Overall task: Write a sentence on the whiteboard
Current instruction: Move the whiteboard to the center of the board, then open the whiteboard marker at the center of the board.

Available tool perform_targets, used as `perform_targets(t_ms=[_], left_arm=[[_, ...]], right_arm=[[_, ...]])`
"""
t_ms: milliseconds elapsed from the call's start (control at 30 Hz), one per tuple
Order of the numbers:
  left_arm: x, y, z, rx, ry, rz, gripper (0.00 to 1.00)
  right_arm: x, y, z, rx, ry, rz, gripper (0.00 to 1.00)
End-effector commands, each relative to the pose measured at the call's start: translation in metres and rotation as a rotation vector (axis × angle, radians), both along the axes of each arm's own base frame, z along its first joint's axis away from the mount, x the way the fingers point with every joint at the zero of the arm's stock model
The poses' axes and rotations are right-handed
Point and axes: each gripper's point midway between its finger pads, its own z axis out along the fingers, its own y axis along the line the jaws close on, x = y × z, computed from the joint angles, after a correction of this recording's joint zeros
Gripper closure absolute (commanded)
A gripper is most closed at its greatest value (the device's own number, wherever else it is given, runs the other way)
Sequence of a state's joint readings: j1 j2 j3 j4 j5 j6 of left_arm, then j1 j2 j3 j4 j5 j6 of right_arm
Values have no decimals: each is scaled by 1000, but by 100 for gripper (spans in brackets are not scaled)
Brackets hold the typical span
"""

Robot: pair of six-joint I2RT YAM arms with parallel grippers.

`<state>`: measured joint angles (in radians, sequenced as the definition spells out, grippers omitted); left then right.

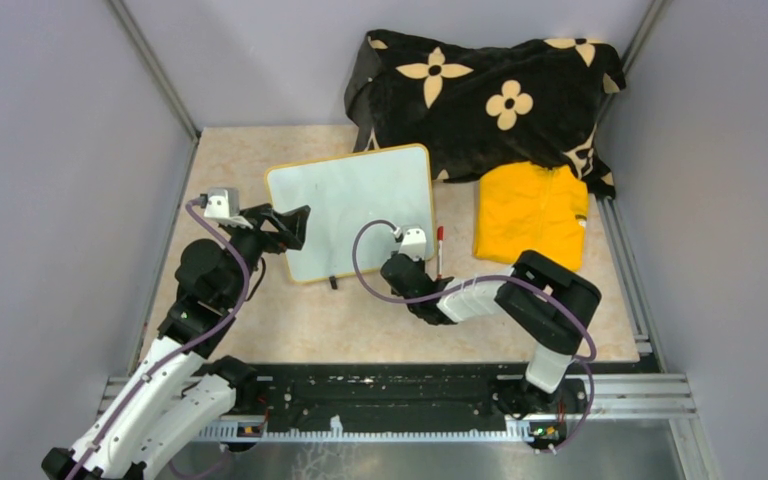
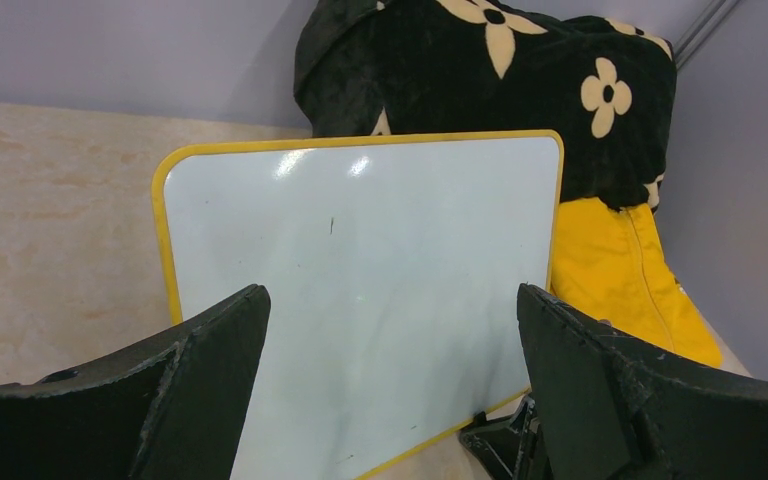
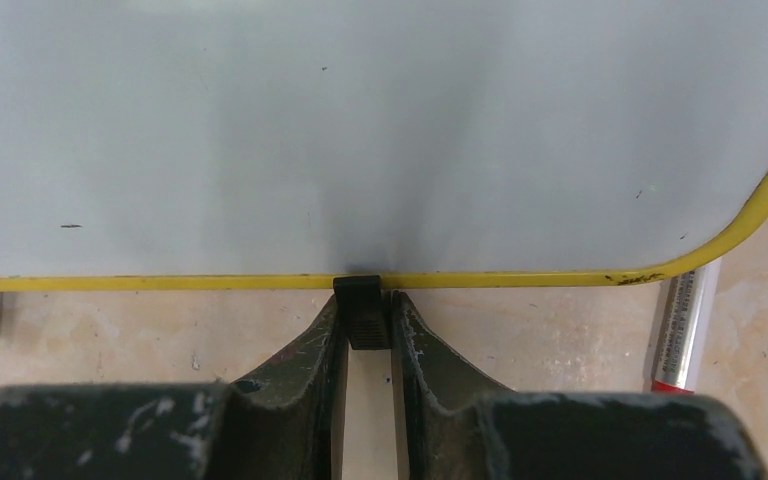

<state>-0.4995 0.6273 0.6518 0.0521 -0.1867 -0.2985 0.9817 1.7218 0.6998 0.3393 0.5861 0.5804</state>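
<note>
The whiteboard (image 1: pixel 352 210) stands at the centre of the surface (image 1: pixel 380 320), white face toward the robot. Its long axis runs 9 to 3 o'clock, with the 3 o'clock end slightly farther away.

The right arm folds at the elbow near 4 o'clock, and its forearm reaches toward 9 o'clock. The right pincer (image 3: pixel 367 325) points to 12 o'clock, nearly closed and clamped on a black foot (image 3: pixel 363 295) at the board's bottom long edge.

The left arm rises from 7 o'clock. The left pincer (image 1: pixel 293 226) is spread fully and holds nothing at the board's 9 o'clock short edge; contact cannot be determined.

A marker (image 3: pixel 682 330) lies just beside the board's 3 o'clock edge. A yellow garment (image 1: pixel 532 212) is at 3 o'clock and a flowered black blanket (image 1: pixel 480 95) at 1 o'clock.
</note>
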Motion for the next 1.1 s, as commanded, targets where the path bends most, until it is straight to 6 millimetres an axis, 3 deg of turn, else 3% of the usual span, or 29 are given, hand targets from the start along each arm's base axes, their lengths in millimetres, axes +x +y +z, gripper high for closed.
perform_targets(t_ms=[0,300,433,567,700,833,933,1067], left_arm=[[-2,-1,9,-22,-26,-6,1],[-3,-1,9,-23,-29,-10,1],[-3,-1,10,-25,-30,-11,1],[-3,-1,10,-23,-29,-10,1],[-3,-1,10,-22,-29,-7,1],[-3,0,10,-21,-30,-4,1],[-3,0,10,-22,-32,-3,1],[-3,0,10,-22,-32,-5,1]], right_arm=[[0,-7,-10,-63,32,-42,100],[-6,-3,-13,-69,46,15,99],[-11,-1,-11,-47,53,42,79],[-12,1,-2,-28,47,54,65],[-16,0,25,33,14,72,52],[-27,-16,52,57,1,77,50],[-30,-42,70,56,-21,34,49],[-20,-85,70,95,17,-56,51]])
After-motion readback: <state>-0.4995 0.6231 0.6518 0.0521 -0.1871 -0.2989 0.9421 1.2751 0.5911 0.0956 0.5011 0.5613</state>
